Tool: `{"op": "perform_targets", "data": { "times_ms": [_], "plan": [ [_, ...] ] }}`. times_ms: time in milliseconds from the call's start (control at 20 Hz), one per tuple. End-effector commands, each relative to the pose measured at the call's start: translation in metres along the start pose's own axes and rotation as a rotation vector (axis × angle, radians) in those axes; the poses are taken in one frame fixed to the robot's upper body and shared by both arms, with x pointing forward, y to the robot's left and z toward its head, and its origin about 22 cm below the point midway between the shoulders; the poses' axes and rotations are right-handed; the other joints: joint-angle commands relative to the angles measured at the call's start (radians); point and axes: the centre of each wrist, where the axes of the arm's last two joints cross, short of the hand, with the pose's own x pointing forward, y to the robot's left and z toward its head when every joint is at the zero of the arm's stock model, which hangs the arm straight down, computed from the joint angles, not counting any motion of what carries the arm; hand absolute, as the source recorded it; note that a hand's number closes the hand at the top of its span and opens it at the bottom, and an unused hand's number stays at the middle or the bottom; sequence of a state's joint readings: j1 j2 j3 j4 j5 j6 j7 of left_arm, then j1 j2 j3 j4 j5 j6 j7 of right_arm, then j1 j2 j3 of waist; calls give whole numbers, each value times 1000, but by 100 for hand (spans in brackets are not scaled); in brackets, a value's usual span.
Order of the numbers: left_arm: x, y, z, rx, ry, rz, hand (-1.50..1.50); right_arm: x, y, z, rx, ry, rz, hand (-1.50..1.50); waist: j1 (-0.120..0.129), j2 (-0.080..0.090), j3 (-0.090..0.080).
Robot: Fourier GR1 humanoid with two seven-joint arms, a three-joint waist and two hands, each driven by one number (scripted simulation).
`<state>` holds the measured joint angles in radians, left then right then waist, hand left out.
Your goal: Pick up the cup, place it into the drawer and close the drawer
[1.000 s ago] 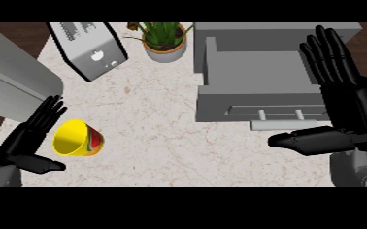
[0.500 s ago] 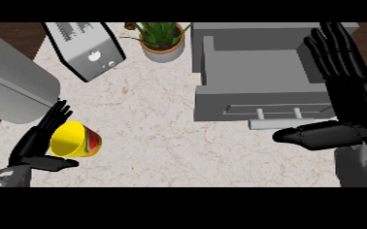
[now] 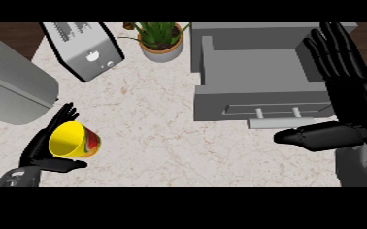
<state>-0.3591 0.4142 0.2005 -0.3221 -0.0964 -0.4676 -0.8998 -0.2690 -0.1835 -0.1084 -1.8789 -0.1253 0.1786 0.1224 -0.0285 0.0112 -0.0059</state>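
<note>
My left hand (image 3: 44,151) cups the yellow cup (image 3: 72,141) near the table's (image 3: 150,126) front-left corner, fingers behind, thumb under its rim. It looks light, stiff and smooth; I'd wrap its wall. My right hand (image 3: 337,92) rests spread by the open drawer (image 3: 251,73).

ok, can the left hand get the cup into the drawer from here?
Probably yes. The left hand cups the yellow cup, the drawer stands open, and bare counter lies between. The right hand hangs over the drawer's right edge.
</note>
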Motion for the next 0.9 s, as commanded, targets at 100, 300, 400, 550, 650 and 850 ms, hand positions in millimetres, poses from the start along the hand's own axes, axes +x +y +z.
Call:
{"op": "perform_targets", "data": {
  "times_ms": [100,300,400,550,650,850],
  "plan": [
    [-5,-12,-9,-88,-130,106,-150,-11,-2,-2,12,9,4,-150,-2,5,-1],
    [-2,-22,-24,-109,-141,114,-150,0,-9,-2,-5,0,7,-150,-9,1,0],
    [-14,-22,-5,-124,-129,134,-150,8,1,-4,1,4,18,-150,-8,0,-1],
    [-13,-42,-26,-153,-127,178,-150,7,-6,-7,21,7,16,-150,-12,2,-2],
    [-8,-44,-36,-206,-133,231,-150,-2,-5,-15,-2,12,6,-150,0,5,-1],
    [-4,-40,-34,-206,-245,218,150,-3,-10,-3,-2,22,32,-150,1,-1,-1]
  ]
}}
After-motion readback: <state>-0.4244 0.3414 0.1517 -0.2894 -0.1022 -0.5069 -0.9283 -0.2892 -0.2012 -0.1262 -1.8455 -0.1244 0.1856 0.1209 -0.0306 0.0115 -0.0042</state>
